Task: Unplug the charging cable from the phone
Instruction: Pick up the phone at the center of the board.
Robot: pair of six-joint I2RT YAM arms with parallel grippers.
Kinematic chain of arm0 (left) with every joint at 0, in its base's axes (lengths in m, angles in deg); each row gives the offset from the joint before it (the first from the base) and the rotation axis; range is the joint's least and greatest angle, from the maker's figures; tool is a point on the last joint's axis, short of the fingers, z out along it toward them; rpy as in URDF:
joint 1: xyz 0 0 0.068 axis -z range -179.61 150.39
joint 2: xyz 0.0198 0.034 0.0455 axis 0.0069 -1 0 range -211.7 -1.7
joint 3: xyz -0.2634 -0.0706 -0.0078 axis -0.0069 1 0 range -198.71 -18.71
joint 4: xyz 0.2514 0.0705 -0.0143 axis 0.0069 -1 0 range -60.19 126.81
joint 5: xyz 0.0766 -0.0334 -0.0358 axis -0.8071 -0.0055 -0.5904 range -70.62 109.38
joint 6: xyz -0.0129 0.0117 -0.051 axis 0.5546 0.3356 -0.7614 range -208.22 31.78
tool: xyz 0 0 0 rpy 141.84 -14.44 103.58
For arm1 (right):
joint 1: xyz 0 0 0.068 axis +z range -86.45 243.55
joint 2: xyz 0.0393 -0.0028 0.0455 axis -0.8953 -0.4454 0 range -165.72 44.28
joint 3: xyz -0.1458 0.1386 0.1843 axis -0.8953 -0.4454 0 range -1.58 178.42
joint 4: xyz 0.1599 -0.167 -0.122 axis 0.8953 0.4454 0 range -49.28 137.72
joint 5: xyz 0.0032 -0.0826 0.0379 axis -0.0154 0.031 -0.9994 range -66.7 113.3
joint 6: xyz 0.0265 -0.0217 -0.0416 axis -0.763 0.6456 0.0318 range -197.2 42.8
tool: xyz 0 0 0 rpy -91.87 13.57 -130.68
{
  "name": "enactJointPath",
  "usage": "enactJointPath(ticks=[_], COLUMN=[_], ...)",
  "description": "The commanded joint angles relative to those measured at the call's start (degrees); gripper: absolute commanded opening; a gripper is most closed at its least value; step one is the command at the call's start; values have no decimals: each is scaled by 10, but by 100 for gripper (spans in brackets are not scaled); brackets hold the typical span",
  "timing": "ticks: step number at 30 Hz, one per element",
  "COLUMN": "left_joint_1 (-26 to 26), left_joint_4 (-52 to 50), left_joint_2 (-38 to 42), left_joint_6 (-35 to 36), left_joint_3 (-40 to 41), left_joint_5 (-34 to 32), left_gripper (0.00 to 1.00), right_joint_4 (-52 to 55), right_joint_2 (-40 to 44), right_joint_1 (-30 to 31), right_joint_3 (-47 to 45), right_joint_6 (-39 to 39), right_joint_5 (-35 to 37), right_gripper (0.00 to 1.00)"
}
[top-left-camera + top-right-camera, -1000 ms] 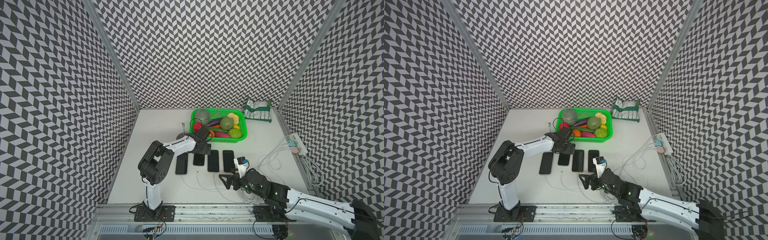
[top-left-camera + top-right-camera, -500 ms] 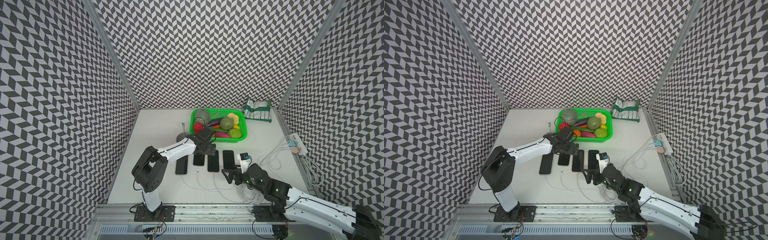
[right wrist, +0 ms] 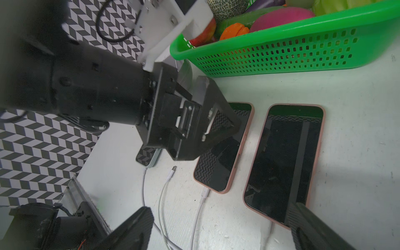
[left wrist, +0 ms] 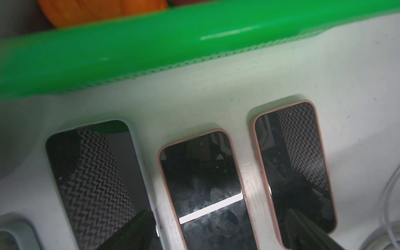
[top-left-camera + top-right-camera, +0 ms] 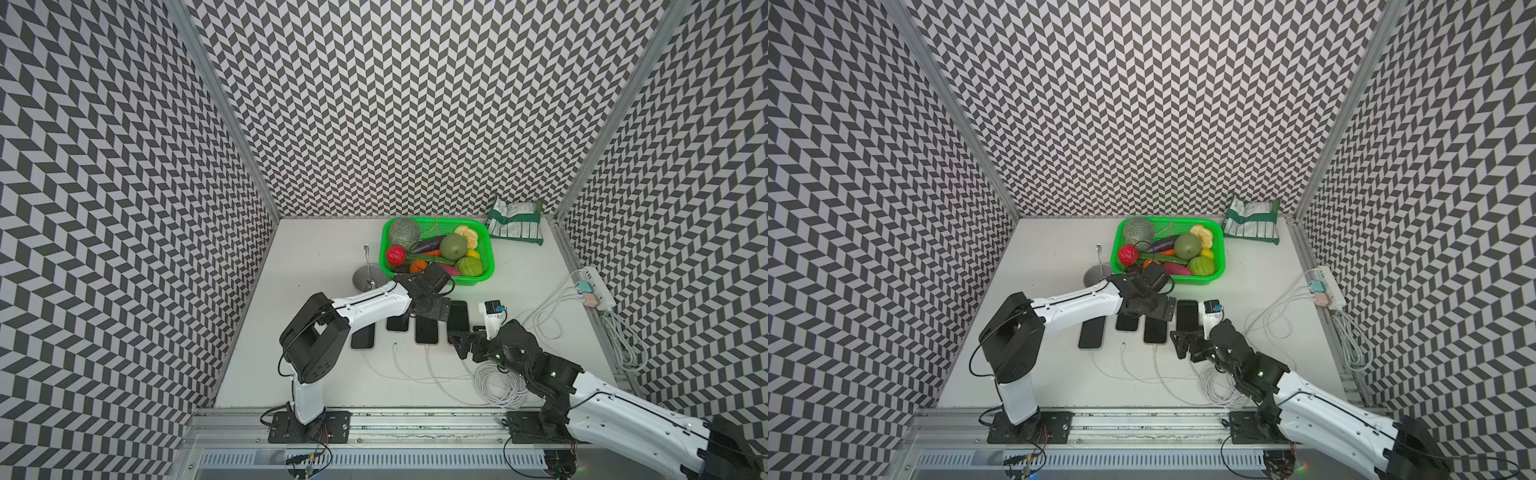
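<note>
Several dark phones lie side by side on the white table in both top views. My right gripper point(image 5: 463, 345) point(image 5: 1183, 345) point(image 3: 218, 229) is open at the near end of the rightmost pink-cased phone point(image 5: 458, 313) point(image 3: 283, 162). That phone's white charging cable point(image 3: 270, 230) lies between the fingers and is partly hidden. The neighbouring pink phone point(image 3: 223, 149) point(image 4: 203, 190) has a cable point(image 3: 204, 192) plugged in. My left gripper point(image 5: 432, 309) point(image 4: 218, 238) hovers open over the middle phones. A loose cable plug point(image 3: 173, 168) point(image 5: 395, 345) lies unplugged.
A green basket point(image 5: 490, 253) of toy fruit stands just behind the phones, with a grey bowl holding a metal utensil point(image 5: 368, 276) to its left. A green packet point(image 5: 515, 224) lies at the back right. A power strip point(image 5: 594, 286) and coiled white cables point(image 5: 498, 382) are on the right.
My right gripper has moved away from the front edge, up to the near end of the rightmost phone. My left gripper has shifted right over the middle phones. Both stayed open.
</note>
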Motion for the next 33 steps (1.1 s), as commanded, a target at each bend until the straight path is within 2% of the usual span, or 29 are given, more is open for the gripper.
enactJointPath(ticks=[1, 11, 20, 33], left_joint_1=[7, 12, 14, 22], left_joint_4=[-11, -24, -31, -38], left_joint_2=[-29, -85, -103, -72], left_joint_6=[-9, -13, -17, -28], left_joint_3=[-23, -60, -61, -56], left_joint_5=[-17, -38, -60, -94], left_gripper=[100, 100, 100, 100], right_joint_4=[-19, -24, -34, -40], right_joint_2=[2, 6, 2, -2], right_joint_1=[-5, -6, -7, -8], right_joint_3=[17, 8, 3, 0], right_joint_6=[4, 0, -2, -4], right_joint_5=[-11, -20, -24, -27], right_gripper=[100, 100, 100, 100])
